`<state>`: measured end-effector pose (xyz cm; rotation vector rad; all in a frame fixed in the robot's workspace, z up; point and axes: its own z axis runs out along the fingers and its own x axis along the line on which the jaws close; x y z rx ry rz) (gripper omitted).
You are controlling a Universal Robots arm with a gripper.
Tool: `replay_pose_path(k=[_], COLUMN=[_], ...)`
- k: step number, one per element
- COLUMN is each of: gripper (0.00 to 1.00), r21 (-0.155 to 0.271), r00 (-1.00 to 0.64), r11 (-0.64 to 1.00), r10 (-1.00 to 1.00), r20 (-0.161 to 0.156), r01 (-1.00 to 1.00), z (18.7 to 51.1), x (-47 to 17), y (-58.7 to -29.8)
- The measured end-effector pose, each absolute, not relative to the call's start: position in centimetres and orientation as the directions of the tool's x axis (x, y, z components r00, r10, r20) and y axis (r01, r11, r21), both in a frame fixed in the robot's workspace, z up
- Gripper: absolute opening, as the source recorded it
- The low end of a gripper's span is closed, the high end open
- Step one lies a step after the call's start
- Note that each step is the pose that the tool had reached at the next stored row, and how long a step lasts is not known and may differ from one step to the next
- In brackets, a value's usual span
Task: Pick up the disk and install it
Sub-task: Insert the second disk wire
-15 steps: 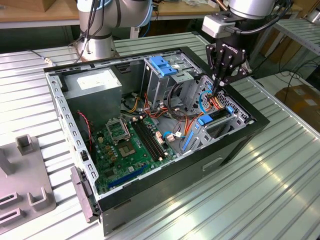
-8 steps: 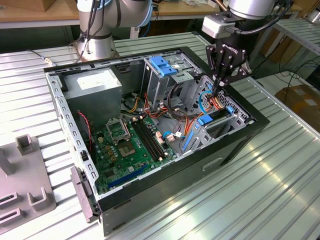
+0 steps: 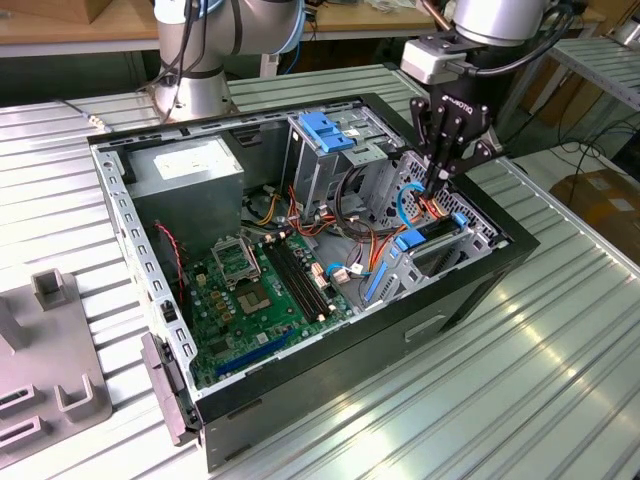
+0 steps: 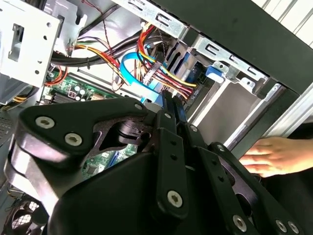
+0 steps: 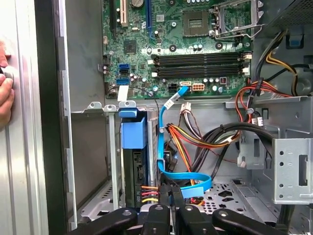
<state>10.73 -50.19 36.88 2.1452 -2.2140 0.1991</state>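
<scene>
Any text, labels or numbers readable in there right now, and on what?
Nothing reads reliably enough to quote.
Gripper: white lettering on its body, too small.
Power supply: label blurred.
Motherboard: printed markings too small.
White tag on the blue cable: blurred.

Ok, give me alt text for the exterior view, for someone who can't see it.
A robot arm's black gripper reaches down into an open computer case, at the drive bay on the exterior view's right, among blue and orange cables. The green motherboard lies in the middle of the case, which sits on a ribbed metal table.
</scene>
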Motion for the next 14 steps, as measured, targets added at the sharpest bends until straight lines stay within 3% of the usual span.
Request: replay_pose_path(k=[8,9,11,14], gripper=[0.1,0.11,0.24,0.24], r21=[-0.056,-0.056,-0.057,-0.057], r00=[-0.035,-0.035,-0.035,-0.035], r11=[0.028,0.027,0.027,0.026], r10=[-0.991,-0.99,-0.988,-0.987], r20=[0.13,0.136,0.151,0.157], r01=[-0.998,-0.998,-0.998,-0.998], z=[36.81,36.82,36.53,36.09], x=[10.73,10.73,10.73,10.73], y=[-50.2,-50.2,-50.17,-50.13])
